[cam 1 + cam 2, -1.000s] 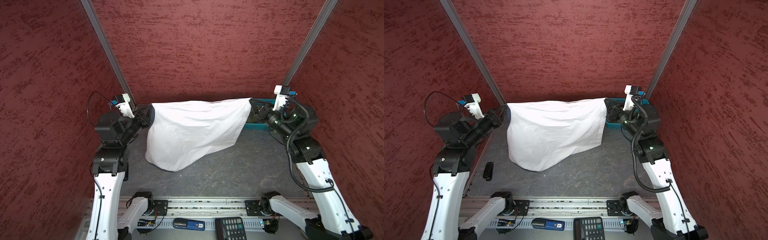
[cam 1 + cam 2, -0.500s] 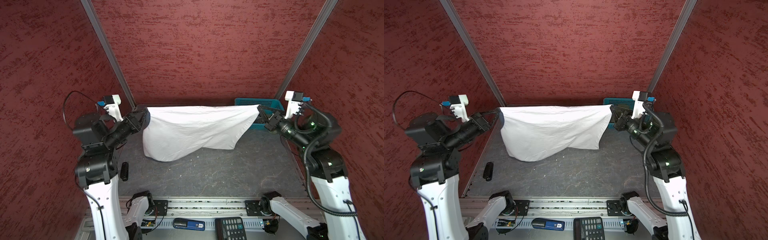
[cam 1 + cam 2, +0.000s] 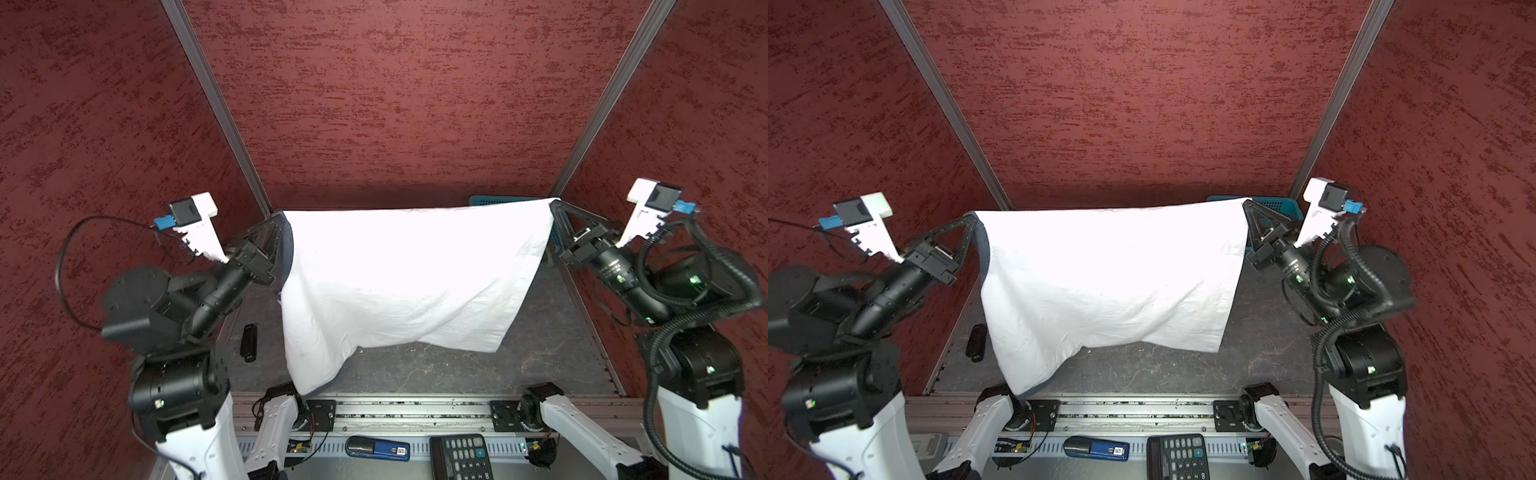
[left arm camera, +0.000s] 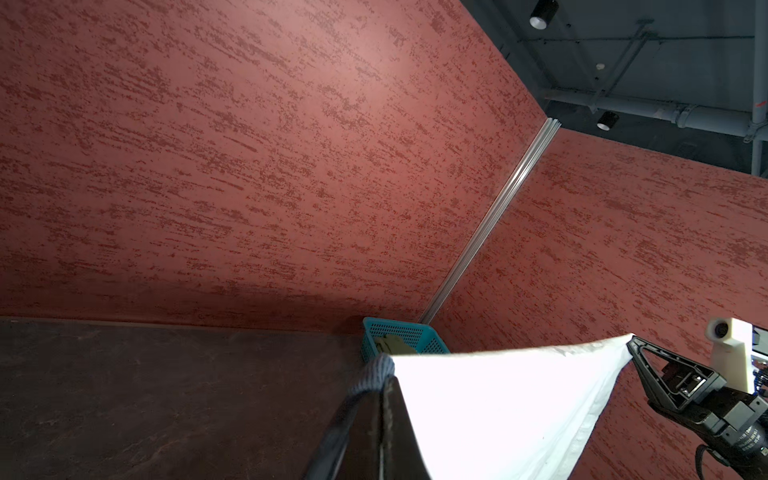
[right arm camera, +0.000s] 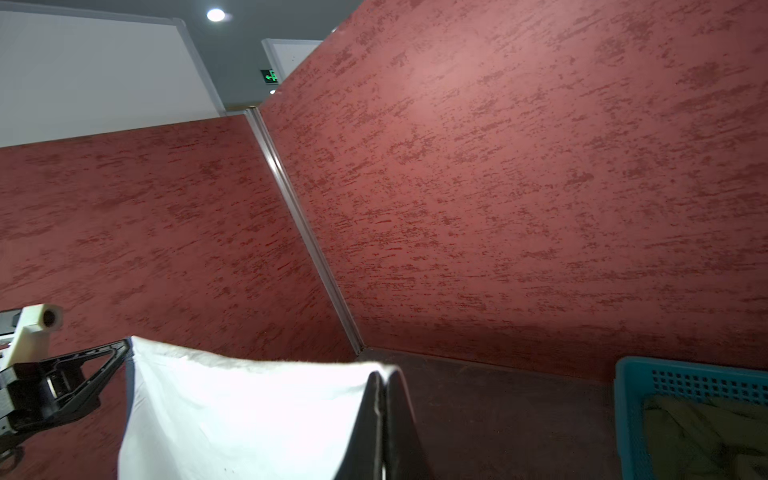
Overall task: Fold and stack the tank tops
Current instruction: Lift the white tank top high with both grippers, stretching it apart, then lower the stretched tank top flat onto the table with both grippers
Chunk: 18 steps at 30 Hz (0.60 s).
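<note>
Tank top (image 3: 407, 282), white, navy-trimmed, hangs stretched; left gripper (image 3: 285, 217), right gripper (image 3: 554, 204) clenched on corners.

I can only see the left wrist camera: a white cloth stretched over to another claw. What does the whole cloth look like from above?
Observer: In both top views the white tank top hangs like a sheet between the left gripper and the right gripper, each shut on an upper corner. Its left side hangs lower.
Operator: Is anything lying on the table?
Observer: A small black gadget lies on the table, on the left arm's side of the cloth.
Operator: And the greenish thing in the basket?
Observer: The right wrist view shows crumpled olive cloth lying in the teal basket.
</note>
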Each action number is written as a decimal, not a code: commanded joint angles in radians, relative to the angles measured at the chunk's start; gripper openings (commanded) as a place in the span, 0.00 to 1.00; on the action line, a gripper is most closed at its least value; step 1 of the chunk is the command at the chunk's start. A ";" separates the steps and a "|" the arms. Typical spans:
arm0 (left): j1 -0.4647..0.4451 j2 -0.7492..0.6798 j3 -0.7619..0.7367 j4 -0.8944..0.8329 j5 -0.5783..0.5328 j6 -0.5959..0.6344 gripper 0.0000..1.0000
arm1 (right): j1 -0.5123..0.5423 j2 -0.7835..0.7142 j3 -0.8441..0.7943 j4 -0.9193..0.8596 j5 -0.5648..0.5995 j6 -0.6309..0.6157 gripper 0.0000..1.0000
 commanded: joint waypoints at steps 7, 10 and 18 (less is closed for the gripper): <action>-0.178 0.405 -0.163 0.044 -0.140 0.079 0.00 | -0.005 0.244 -0.171 0.168 0.160 -0.036 0.00; -0.248 0.554 -0.225 0.096 -0.218 0.079 0.00 | -0.006 0.338 -0.276 0.276 0.151 -0.025 0.00; -0.300 1.058 -0.074 0.154 -0.318 0.106 0.00 | -0.017 0.822 -0.237 0.392 0.181 -0.033 0.00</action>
